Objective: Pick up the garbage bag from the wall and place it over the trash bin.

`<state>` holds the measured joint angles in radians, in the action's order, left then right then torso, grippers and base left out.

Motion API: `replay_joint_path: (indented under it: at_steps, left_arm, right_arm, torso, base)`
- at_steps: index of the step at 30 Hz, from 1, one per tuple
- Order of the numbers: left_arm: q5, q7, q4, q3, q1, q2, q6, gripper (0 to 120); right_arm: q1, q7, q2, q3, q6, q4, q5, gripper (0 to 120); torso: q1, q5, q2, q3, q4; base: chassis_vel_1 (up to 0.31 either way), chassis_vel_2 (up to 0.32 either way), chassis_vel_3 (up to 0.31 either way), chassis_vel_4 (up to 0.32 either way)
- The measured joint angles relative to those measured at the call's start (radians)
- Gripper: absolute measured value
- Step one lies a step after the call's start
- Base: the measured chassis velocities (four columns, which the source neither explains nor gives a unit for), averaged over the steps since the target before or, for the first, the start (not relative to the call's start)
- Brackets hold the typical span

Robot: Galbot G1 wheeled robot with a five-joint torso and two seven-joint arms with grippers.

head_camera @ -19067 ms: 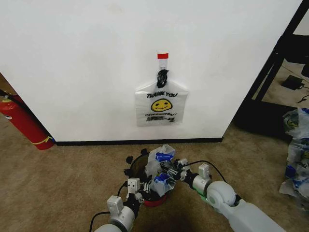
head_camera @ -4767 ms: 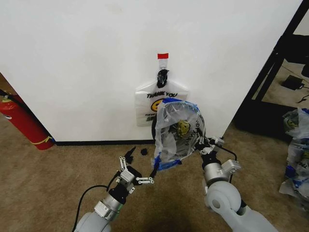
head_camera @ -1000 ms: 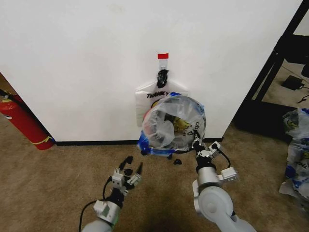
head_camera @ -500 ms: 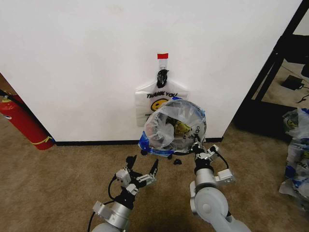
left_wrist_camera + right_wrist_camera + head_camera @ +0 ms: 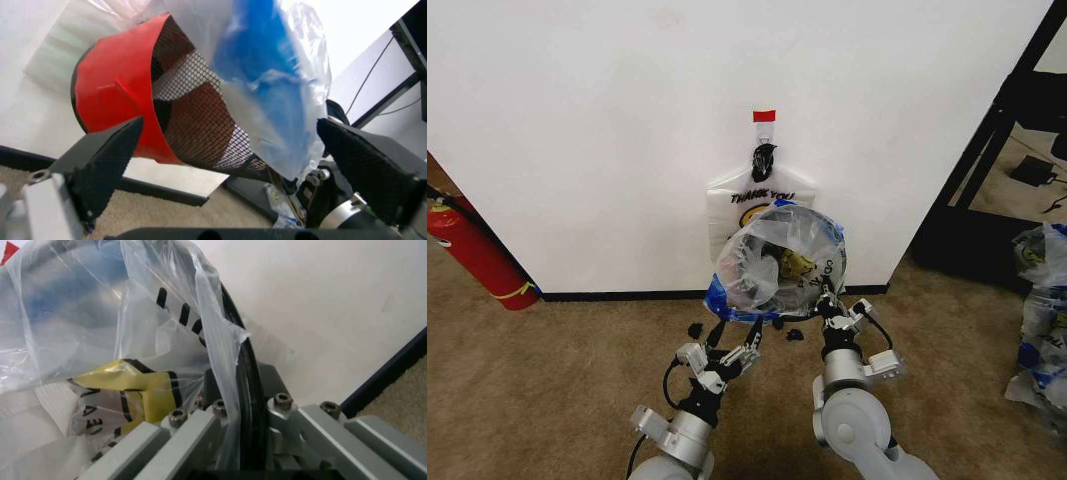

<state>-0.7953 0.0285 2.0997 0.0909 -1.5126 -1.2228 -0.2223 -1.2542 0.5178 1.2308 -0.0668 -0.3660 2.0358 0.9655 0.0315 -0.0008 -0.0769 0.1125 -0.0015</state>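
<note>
My right gripper (image 5: 828, 301) is shut on the rim of the trash bin (image 5: 772, 262), holding it off the carpet and tipped so its mouth faces me. A translucent garbage bag (image 5: 799, 245) with blue and yellow print lines the bin and wraps its rim. The right wrist view shows the black rim (image 5: 248, 390) and the plastic (image 5: 133, 340) clamped between the fingers. My left gripper (image 5: 732, 350) is open just under the bin; its wrist view shows the red base (image 5: 113, 110) and the mesh side (image 5: 200, 130) between the spread fingers. Another "THANK YOU" bag (image 5: 749, 196) hangs on the wall hook (image 5: 764, 118).
A red fire extinguisher (image 5: 472, 250) leans at the left against the wall (image 5: 607, 140). A black shelf frame (image 5: 997, 130) and a pile of bags (image 5: 1042, 300) stand at the right. Small black bits (image 5: 794, 335) lie on the carpet near the baseboard.
My left gripper has risen and moved forward until it sits under the bin. The bin, held by the right gripper, has been lifted up.
</note>
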Motion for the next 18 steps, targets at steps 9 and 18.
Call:
replay_joint_path:
  at_steps: [9,18]
  left_arm:
    - [0.0,0.006,-0.007,-0.011,-0.005,0.003,0.007,70]
    - [-0.012,0.041,-0.006,0.004,0.001,0.01,0.01,36]
  right_arm:
    - [0.005,0.0,0.006,0.005,0.001,-0.001,-0.005,0]
    - [0.003,0.001,0.007,0.005,0.004,0.002,-0.006,0]
  torso:
    - [0.0,0.0,0.0,0.0,0.0001]
    - [0.0,0.0,0.0,0.0,0.0001]
  base:
    - [0.0,0.0,0.0,0.0]
    - [0.0,0.0,0.0,0.0]
